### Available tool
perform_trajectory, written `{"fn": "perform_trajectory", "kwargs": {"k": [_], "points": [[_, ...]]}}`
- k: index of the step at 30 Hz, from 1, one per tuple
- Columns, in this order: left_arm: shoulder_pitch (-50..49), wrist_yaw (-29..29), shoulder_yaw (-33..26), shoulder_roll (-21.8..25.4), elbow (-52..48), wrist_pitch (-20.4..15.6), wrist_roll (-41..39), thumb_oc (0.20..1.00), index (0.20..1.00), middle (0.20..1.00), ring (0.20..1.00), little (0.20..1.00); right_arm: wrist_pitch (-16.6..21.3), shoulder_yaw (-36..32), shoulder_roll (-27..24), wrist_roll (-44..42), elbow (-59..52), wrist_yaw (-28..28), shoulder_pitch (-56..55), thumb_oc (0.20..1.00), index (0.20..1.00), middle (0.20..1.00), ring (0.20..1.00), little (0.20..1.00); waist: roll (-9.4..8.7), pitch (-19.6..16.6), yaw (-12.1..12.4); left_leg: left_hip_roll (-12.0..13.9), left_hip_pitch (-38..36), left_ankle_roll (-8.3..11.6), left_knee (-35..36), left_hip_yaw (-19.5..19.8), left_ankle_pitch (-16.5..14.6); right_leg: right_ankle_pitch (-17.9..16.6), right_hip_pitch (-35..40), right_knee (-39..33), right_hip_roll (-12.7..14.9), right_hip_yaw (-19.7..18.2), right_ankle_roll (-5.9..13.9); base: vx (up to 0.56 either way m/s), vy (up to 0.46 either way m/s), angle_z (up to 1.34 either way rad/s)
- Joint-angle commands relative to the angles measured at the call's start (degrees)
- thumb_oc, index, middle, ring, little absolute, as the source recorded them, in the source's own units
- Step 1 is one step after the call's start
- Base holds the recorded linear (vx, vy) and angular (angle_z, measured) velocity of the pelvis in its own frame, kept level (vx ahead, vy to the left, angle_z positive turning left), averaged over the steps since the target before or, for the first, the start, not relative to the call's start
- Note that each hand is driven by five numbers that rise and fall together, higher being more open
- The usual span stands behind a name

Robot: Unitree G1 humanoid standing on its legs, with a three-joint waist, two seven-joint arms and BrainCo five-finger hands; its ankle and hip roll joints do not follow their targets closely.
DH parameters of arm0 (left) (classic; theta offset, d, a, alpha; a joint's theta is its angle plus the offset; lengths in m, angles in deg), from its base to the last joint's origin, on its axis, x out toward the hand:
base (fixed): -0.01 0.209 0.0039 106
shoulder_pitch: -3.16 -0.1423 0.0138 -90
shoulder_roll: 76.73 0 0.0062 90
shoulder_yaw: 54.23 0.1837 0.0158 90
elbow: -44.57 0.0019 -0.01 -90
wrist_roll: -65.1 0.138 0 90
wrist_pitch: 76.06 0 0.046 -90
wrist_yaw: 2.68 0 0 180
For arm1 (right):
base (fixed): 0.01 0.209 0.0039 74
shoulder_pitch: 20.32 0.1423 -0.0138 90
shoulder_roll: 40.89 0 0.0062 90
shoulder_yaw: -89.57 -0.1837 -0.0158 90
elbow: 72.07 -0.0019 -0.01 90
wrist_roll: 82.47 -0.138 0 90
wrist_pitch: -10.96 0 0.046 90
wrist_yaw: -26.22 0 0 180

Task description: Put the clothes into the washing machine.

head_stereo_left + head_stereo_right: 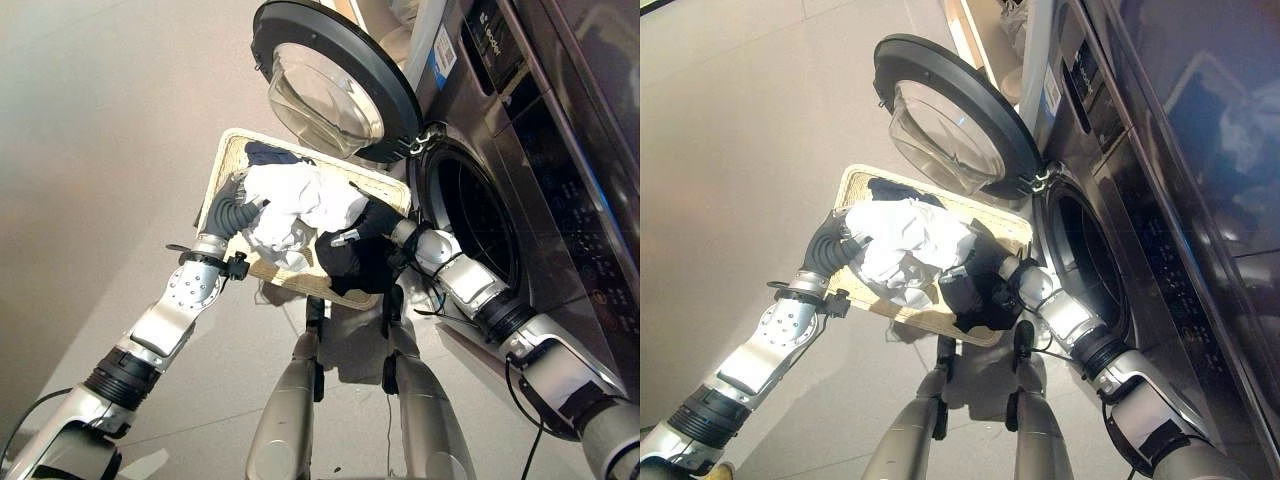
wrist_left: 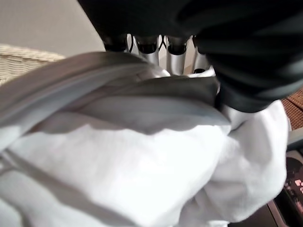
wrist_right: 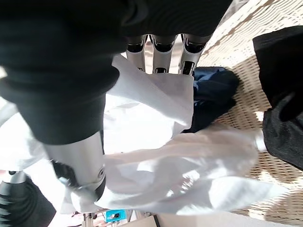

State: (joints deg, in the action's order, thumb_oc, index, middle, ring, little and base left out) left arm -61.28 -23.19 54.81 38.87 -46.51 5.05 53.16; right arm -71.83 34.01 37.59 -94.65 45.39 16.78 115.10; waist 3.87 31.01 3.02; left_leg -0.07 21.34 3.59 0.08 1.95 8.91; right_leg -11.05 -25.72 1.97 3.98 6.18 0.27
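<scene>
A pale, glossy tiled floor (image 1: 110,150) with thin grout lines spreads under bright light. A light wooden unit (image 1: 975,40), perhaps a cabinet, stands at the far edge, partly hidden.

You cannot see the left hand's (image 1: 238,212) fingertips: the white garment (image 1: 295,205) buries them. The white garment hides the right hand's (image 1: 975,280) fingertips. The washing machine (image 1: 560,180) is cut off at the picture's edge.
</scene>
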Motion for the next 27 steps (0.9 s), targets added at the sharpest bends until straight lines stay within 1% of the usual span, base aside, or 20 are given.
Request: {"fn": "perform_trajectory", "kwargs": {"k": [1, 6, 9, 11, 14, 15, 16, 18, 20, 23, 25, 27], "points": [[10.33, -5.12, -10.19, 1.29, -7.85, -6.13, 1.09, 0.2, 0.2, 0.2, 0.2, 0.2, -4.05, 1.88, -2.15, 2.04, 3.35, 3.8, -4.64, 1.0, 1.0, 1.0, 1.0, 1.0, -0.3, -1.22, 0.06, -4.84, 1.81, -2.04, -1.26, 0.31, -0.21, 2.43, 1.04, 1.77, 0.0, 0.17, 2.59, 0.0, 0.0, 0.0], [11.84, -5.25, -10.05, 1.7, -7.51, -4.36, 3.89, 0.2, 0.2, 0.2, 0.2, 0.2, -4.37, -0.29, -1.73, 5.05, 4.0, 8.24, -5.0, 1.0, 1.0, 1.0, 1.0, 1.0, -0.29, -1.22, -0.55, -4.73, 1.58, -2.1, -0.88, 0.02, -0.28, 2.39, 1.02, 1.69, -0.39, -0.54, 2.61, 0.0, 0.0, 0.0], [13.34, -4.3, -10.03, 3.27, -6.81, -1.73, 6.38, 0.2, 0.2, 0.2, 0.2, 0.2, -5.2, -1.81, -2.44, 7.12, 5.4, 11.48, -4.84, 1.0, 1.0, 1.0, 1.0, 1.0, -0.17, -1.22, -0.86, -4.76, 1.53, -2.07, -0.84, -0.16, -0.41, 2.4, 0.94, 1.85, -0.46, -0.75, 2.74, 0.0, 0.0, 0.0], [14.03, -4.25, -10.1, 4.29, -6.36, -0.83, 7.11, 0.2, 0.2, 0.2, 0.2, 0.2, -5.85, -2.67, -2.91, 8.25, 6.07, 12.15, -4.87, 1.0, 1.0, 1.0, 1.0, 1.0, -0.09, -1.22, -0.99, -4.83, 1.51, -2.05, -0.94, -0.18, -0.48, 2.38, 0.9, 1.93, -0.46, -0.86, 2.79, 0.0, 0.0, 0.0], [14.26, -4.41, -10.14, 4.72, -6.09, -0.77, 7.32, 0.2, 0.2, 0.2, 0.2, 0.2, -6.27, -2.94, -3.13, 8.81, 6.34, 12.38, -4.84, 1.0, 1.0, 1.0, 1.0, 1.0, -0.07, -1.22, -1.03, -4.83, 1.45, -2.04, -0.97, -0.16, -0.52, 2.39, 0.93, 1.99, -0.46, -0.92, 2.82, 0.0, 0.0, 0.0], [14.85, -5.1, -10.56, 6.02, -5.66, -1.09, 6.62, 0.2, 0.2, 0.2, 0.2, 0.2, -8.02, -3.19, -3.88, 10.9, 7.6, 12.71, -4.78, 1.0, 1.0, 1.0, 1.0, 1.0, 0.06, -1.22, -1.03, -4.9, 1.18, -2.06, -0.86, -0.12, -0.6, 2.41, 1.11, 2.01, -0.46, -0.99, 2.88, 0.0, 0.0, 0.0], [15.17, -6.07, -11.07, 6.49, -5.62, -1.76, 5.83, 0.2, 0.2, 0.2, 0.2, 0.2, -8.93, -2.92, -4.18, 12.98, 8.42, 12.62, -4.85, 1.0, 1.0, 1.0, 1.0, 1.0, 0.1, -1.22, -0.99, -4.87, 0.99, -2.05, -0.82, -0.13, -0.67, 2.47, 1.27, 2.02, -0.44, -1.05, 2.88, 0.0, 0.0, 0.0], [15.14, -5.79, -11.49, 6.86, -5.64, -2.14, 4.86, 0.2, 0.2, 0.2, 0.2, 0.2, -8.53, -2.54, -4.69, 13.28, 8.99, 13.14, -4.97, 1.0, 1.0, 1.0, 1.0, 1.0, 0.1, -1.22, -0.9, -4.86, 0.97, -2.04, -0.91, -0.12, -0.76, 2.54, 1.37, 2.03, -0.39, -1.04, 2.89, 0.0, 0.0, 0.0], [14.92, -5.43, -11.95, 6.98, -6.0, -2.19, 4.23, 0.2, 0.2, 0.2, 0.2, 0.2, -8.36, -2.74, -4.98, 11.39, 9.54, 13.29, -4.91, 1.0, 1.0, 1.0, 1.0, 1.0, 0.1, -1.22, -0.78, -4.82, 0.77, -2.02, -1.01, -0.07, -0.92, 2.56, 1.56, 2.04, -0.25, -0.86, 2.95, 0.01, -0.012, 0.02], [14.71, -5.06, -12.49, 6.51, -5.79, -3.54, 3.33, 0.2, 0.2, 0.2, 0.2, 0.2, -8.75, -3.42, -4.08, 13.04, 11.79, 13.45, -4.7, 1.0, 1.0, 1.0, 1.0, 1.0, 0.09, -1.22, -0.49, -4.84, 0.74, -1.96, -1.19, 0.1, -1.05, 2.47, 1.64, 2.04, -0.1, -0.7, 3.02, 0.0, -0.007, 0.01], [15.0, -7.65, -13.2, 5.95, -6.44, -5.01, 3.24, 0.2, 0.2, 0.2, 0.2, 0.2, -10.29, -3.21, -3.84, 16.08, 14.4, 12.81, -4.36, 1.0, 1.0, 1.0, 1.0, 1.0, 0.03, -1.22, -0.33, -4.83, 0.5, -2.0, -1.0, 0.12, -1.09, 2.49, 1.81, 1.91, -0.26, -0.74, 3.04, 0.0, 0.0, 0.0], [15.17, -9.2, -13.75, 5.68, -6.44, -6.83, 2.46, 0.2, 0.2, 0.2, 0.2, 0.2, -10.19, -2.83, -3.75, 18.41, 16.4, 12.57, -4.33, 1.0, 1.0, 1.0, 1.0, 1.0, -0.02, -1.22, -0.13, -4.78, 0.4, -2.05, -0.86, 0.14, -1.11, 2.52, 1.89, 1.86, -0.26, -0.69, 3.02, 0.0, 0.0, 0.0]]}}
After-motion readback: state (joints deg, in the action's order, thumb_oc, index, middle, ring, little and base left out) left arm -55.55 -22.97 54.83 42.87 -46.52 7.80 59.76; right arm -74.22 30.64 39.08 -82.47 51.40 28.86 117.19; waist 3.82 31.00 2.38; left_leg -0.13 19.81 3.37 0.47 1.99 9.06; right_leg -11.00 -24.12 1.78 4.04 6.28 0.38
